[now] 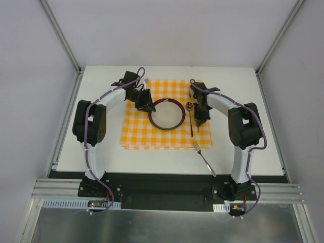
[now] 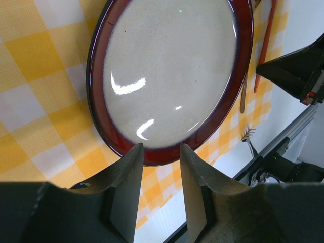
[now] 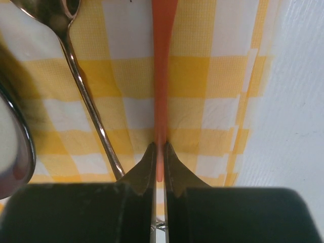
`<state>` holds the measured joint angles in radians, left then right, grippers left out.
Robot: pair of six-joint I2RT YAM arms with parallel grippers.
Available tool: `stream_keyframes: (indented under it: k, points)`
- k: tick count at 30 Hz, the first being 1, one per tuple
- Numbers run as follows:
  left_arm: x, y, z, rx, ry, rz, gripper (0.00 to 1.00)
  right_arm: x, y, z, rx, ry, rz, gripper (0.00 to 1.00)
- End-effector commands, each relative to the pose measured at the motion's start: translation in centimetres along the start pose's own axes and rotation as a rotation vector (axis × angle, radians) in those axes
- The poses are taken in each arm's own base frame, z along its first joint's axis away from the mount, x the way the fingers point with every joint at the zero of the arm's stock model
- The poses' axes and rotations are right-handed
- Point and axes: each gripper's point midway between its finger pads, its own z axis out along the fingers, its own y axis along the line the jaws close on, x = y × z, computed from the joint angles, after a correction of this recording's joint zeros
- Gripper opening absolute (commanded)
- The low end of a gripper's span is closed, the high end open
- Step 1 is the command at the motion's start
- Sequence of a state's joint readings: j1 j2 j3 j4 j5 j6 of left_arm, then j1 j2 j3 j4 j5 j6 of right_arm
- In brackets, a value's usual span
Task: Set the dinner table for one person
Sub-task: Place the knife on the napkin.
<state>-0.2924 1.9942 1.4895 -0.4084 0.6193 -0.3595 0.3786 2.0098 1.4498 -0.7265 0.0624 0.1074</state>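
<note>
Dinner table point(image 1: 101, 152) work is judged to be at the placing of cutlery to the right of the plate. That step is best done by lowering the thin orange-red utensil point(image 3: 161, 76) flat, parallel to the spoon point(image 3: 88, 106) and clear of it. The grip should then be released straight upward so that nothing is dragged. Between the fingers point(image 3: 146, 169) of the right gripper point(image 3: 159, 152) the near end of that utensil is pinched, the jaws being closed to a sliver on it. The fingers point(image 2: 126, 177) of the left gripper point(image 2: 159, 149) are held partly apart with nothing clamped between them. The red rim of the plate point(image 2: 167, 76) is seen just at their tips, and contact cannot be judged. Plate and spoon are set on the checked cloth point(image 1: 136, 134), which is spread at the middle of the tabletop toward its far edge. A fork point(image 1: 204, 156) is seen with its handle on bare tabletop and its tines over the cloth's near edge by the right corner.
</note>
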Motion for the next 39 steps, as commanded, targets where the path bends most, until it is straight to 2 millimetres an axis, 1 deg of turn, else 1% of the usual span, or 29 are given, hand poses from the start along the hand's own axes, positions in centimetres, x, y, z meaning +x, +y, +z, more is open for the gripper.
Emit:
stream_keyframes:
  k: [1,8,10,11,12,13,15,16,18,20,21,24,25,27,28,30,31,34,35,36,37,39]
  points:
    - [-0.2,-0.6,-1.5,0.001,-0.027,0.011,0.34,1.1,0.5,0.6,-0.015,0.023,0.022,0.01]
    - [-0.1,-0.5,-1.6,-0.003,-0.028,0.012,0.34,1.8,0.9,1.8,-0.005,0.052,0.024,0.01]
    - [-0.1,-0.5,-1.7,-0.003,-0.028,0.010,0.34,1.9,0.8,1.8,0.003,0.056,0.023,0.01]
    - [-0.1,-0.5,-1.7,-0.001,-0.029,0.011,0.34,2.0,0.7,1.7,0.010,0.061,0.021,0.02]
    - [-0.2,-0.6,-1.7,0.000,-0.030,0.011,0.34,2.0,0.5,1.8,0.019,0.062,0.025,0.13]
    - [-0.1,-0.6,-1.7,0.001,-0.028,0.010,0.34,1.9,0.4,1.6,0.031,0.057,0.020,0.20]
    - [-0.1,-0.5,-1.6,-0.001,-0.029,0.010,0.34,1.7,0.0,0.9,0.050,0.045,0.021,0.30]
    - [-0.1,-0.6,-1.7,0.000,-0.027,0.009,0.34,1.8,0.0,0.6,0.052,0.044,0.018,0.32]
    - [-0.1,-0.6,-1.8,0.000,-0.031,0.012,0.34,1.2,-0.1,-0.5,0.053,0.013,0.019,0.35]
    - [-0.2,-0.8,-1.9,0.003,-0.035,0.015,0.34,1.1,-0.2,-1.5,0.057,-0.001,0.018,0.35]
    - [-0.3,-0.9,-2.1,0.004,-0.040,0.020,0.34,0.5,-0.1,-2.5,0.052,-0.030,0.016,0.35]
    - [-0.7,-1.3,-2.6,0.004,-0.056,0.032,0.35,0.0,-0.4,-4.4,0.061,-0.061,0.011,0.35]
    - [-0.9,-1.5,-2.7,0.007,-0.063,0.035,0.36,-0.2,-0.4,-5.8,0.057,-0.084,0.009,0.35]
    - [-1.3,-2.0,-2.9,0.014,-0.071,0.040,0.37,-0.5,-0.8,-7.1,0.065,-0.113,0.011,0.36]
    - [-1.4,-2.1,-3.0,0.019,-0.074,0.042,0.37,-0.5,-0.9,-8.4,0.061,-0.135,0.009,0.35]
    - [-1.7,-2.6,-3.3,0.037,-0.080,0.050,0.37,-0.5,-1.2,-9.7,0.063,-0.161,0.010,0.35]
    - [-1.7,-2.8,-3.3,0.039,-0.079,0.051,0.37,-0.3,-1.3,-11.0,0.055,-0.187,0.012,0.35]
    - [-1.6,-3.2,-3.7,0.047,-0.085,0.054,0.37,0.7,-0.9,-12.3,0.034,-0.220,0.011,0.35]
    - [-1.6,-3.1,-3.8,0.045,-0.087,0.053,0.38,1.8,-1.1,-12.5,0.027,-0.227,0.010,0.35]
    - [-1.5,-3.2,-3.9,0.045,-0.087,0.053,0.37,2.4,-0.6,-12.7,0.016,-0.236,0.010,0.35]
    - [-1.5,-3.1,-3.9,0.043,-0.089,0.054,0.37,2.8,-0.5,-12.4,0.011,-0.246,0.012,0.36]
    - [-1.4,-3.1,-3.9,0.042,-0.086,0.049,0.37,4.3,-0.8,-11.6,0.019,-0.231,0.025,0.36]
